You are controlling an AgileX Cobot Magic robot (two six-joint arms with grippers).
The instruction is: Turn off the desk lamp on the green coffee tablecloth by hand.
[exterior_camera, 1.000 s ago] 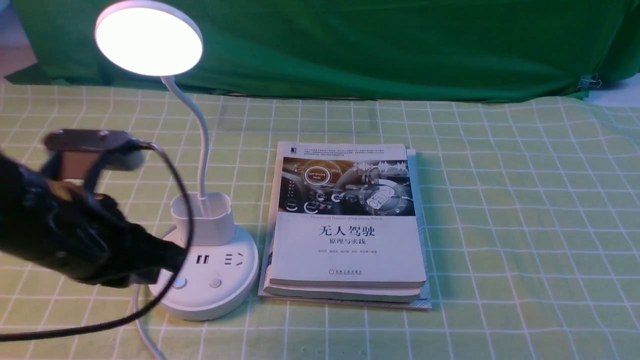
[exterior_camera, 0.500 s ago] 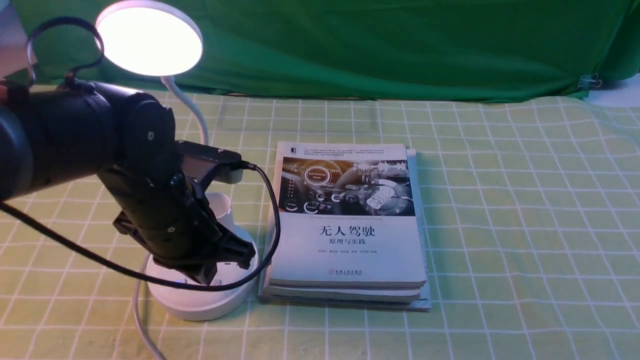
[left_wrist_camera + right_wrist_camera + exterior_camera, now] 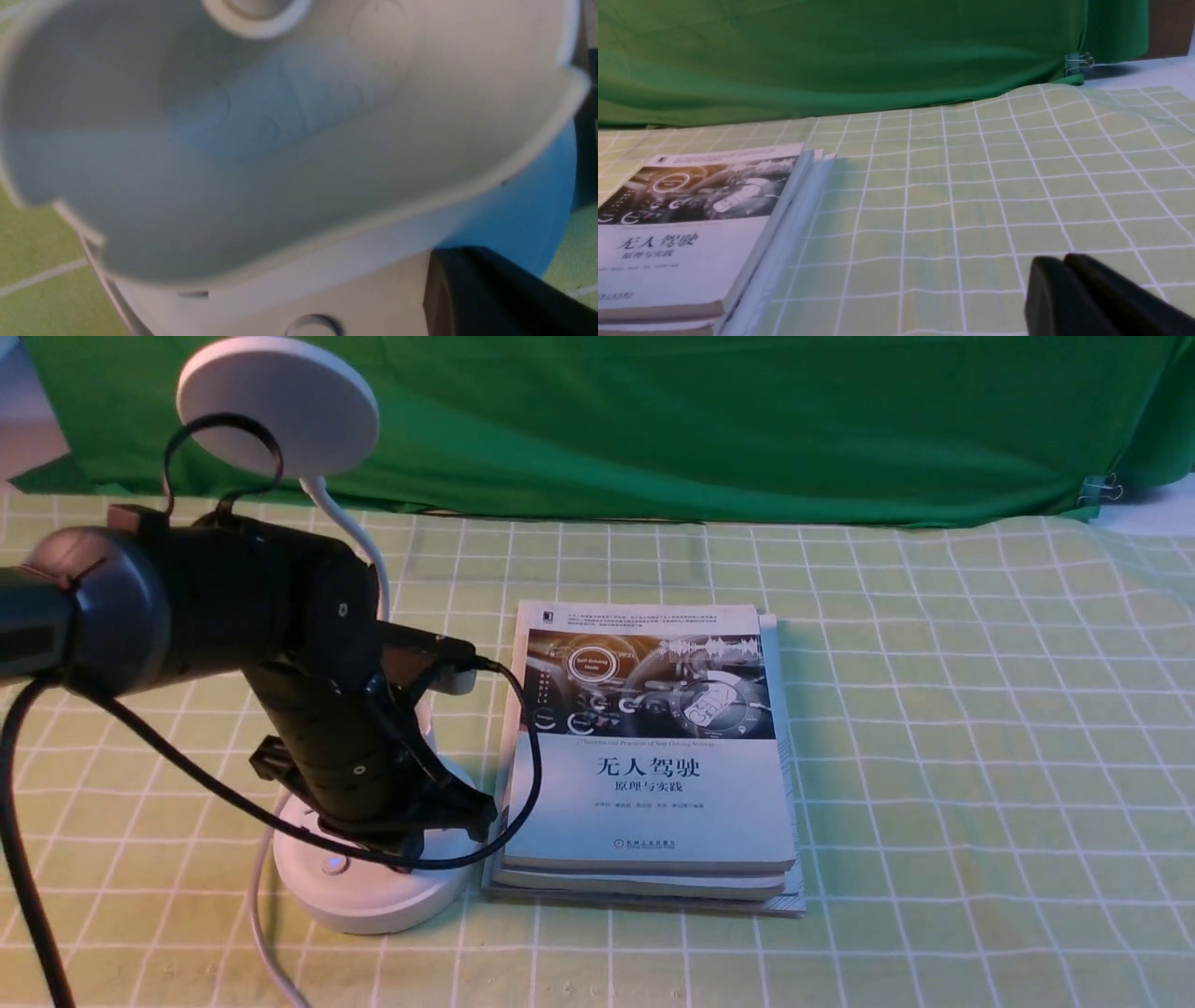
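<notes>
Jaws on the left black gripper: together on nothing, the dark fingers showing as 1 shape in the left wrist view. Jaws on the right black gripper: together on nothing, held low over bare cloth and well apart from the work, presumably to stay out of the way. Left tip planted on the round base of the white desk lamp with flat disc head and thin bendable neck, at about 3 o'clock of a small round button with a faint bluish glow; likely resting on the base's other button, hidden beneath. Angled steeply, probably to bring a narrow tip onto a small target while clearing the white cup holder just behind at 12 o'clock. Up at 11 o'clock of the base, disc head grey and unlit, so switching-off judged done. Lamp standing on the light yellow-green gridded coffee tablecloth, at 9 o'clock of and just beside a stack of white paperback books. Hanging toward the books' near edge, looping black cable, slack for free wrist travel. Trailing off the base toward 6 o'clock, thin white power cord. Next, probably: lift straight up, minding cable, neck and books.
</notes>
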